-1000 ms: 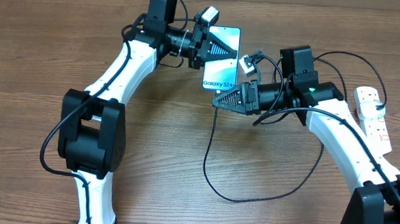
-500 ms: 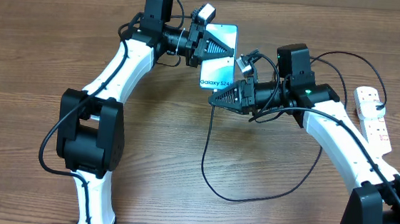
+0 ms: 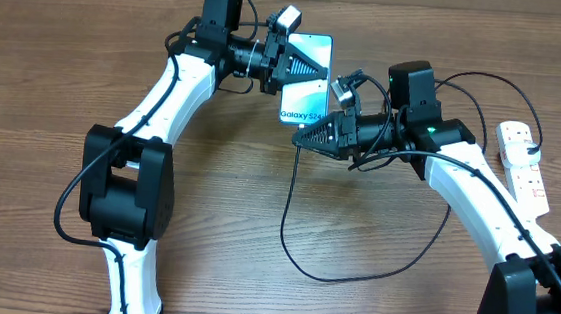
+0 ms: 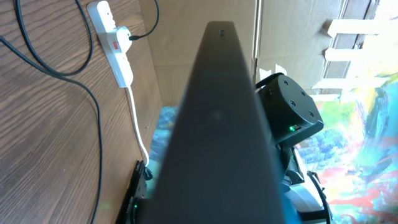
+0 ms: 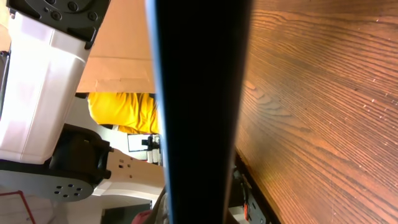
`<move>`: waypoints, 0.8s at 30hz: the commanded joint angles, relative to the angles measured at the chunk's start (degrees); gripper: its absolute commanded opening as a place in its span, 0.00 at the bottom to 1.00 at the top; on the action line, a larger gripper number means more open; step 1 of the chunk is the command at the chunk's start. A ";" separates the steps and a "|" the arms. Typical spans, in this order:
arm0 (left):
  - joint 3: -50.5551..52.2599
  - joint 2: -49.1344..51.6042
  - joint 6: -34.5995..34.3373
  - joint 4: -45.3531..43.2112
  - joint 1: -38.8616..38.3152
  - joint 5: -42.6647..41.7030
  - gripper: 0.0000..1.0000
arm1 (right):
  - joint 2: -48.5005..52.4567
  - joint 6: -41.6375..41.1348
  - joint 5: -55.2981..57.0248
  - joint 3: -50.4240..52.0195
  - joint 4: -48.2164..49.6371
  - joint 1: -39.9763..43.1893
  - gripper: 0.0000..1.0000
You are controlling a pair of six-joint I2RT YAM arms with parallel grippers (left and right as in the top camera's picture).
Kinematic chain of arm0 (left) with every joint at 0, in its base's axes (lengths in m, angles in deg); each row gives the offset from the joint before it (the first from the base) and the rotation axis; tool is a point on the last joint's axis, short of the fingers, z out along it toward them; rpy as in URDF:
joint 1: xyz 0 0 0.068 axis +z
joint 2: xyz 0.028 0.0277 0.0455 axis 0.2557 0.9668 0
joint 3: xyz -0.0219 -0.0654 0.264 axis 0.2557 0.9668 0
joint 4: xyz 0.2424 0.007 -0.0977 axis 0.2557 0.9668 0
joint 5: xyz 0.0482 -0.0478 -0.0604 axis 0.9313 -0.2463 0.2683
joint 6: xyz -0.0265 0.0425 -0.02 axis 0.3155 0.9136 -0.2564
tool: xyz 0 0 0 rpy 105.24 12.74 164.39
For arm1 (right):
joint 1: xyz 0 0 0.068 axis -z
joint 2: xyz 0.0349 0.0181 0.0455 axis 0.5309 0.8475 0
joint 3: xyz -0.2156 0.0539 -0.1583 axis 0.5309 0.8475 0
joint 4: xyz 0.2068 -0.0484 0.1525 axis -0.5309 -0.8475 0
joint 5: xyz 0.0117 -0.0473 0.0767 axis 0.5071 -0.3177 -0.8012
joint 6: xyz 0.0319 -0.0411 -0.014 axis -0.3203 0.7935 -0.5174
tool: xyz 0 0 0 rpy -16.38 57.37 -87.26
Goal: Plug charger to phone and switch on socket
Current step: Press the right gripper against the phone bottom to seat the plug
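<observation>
- The left gripper (image 3: 301,66) sits across the upper half of the slim light-blue smartphone (image 3: 305,114) and looks clamped onto it. The phone is over the far middle of the brown wooden table (image 3: 46,78). It's lifted, not lying flat.
- The phone's white "Galaxy" end faces the right gripper (image 3: 304,139), whose fingers are pinched to a narrow point just beside that end. The thin black charger cable (image 3: 289,208) drops out of that tip and loops across the table, so it's probably gripped by its end.
- The connector tip itself is hidden, so it's impossible to say if it's lined up or in the port. A slightly crooked push would just jam it against the phone's edge.
- The left grip sits away from the port end, so a firm shove from the right arm could pivot the phone or slide it between the fingers.
- Both wrist cams are blocked down the middle by a dark slab, so there's no close-up of the tip to check alignment.
- The slack loop trails back under the right arm, and any arm move could snag it and tug the plug out.
- The white power strip with red switches (image 3: 522,166) lies well apart at the table's right edge. Its switches are tiny, so a finger could hit the wrong one or just shove the light strip along.
</observation>
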 commanded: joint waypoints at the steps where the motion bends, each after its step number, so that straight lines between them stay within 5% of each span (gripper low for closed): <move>1: 0.28 -1.73 2.86 2.49 -4.52 -4.35 0.04 | 0.04 0.07 7.28 -1.92 3.41 1.22 0.04; 17: 0.28 -1.73 3.23 3.87 -4.98 -4.35 0.04 | 0.04 0.48 6.43 -1.92 3.58 2.23 0.07; 19: 0.28 -1.73 3.26 3.80 -4.98 -4.33 0.04 | 0.04 0.48 6.40 -1.92 3.56 2.23 0.45; 23: 0.28 -1.73 3.26 3.21 -4.52 -4.33 0.04 | 0.04 0.46 6.38 -1.92 3.37 2.23 0.83; 24: 0.28 -1.73 3.26 3.17 -4.42 -4.31 0.04 | 0.04 0.48 6.38 -1.92 3.37 2.23 0.85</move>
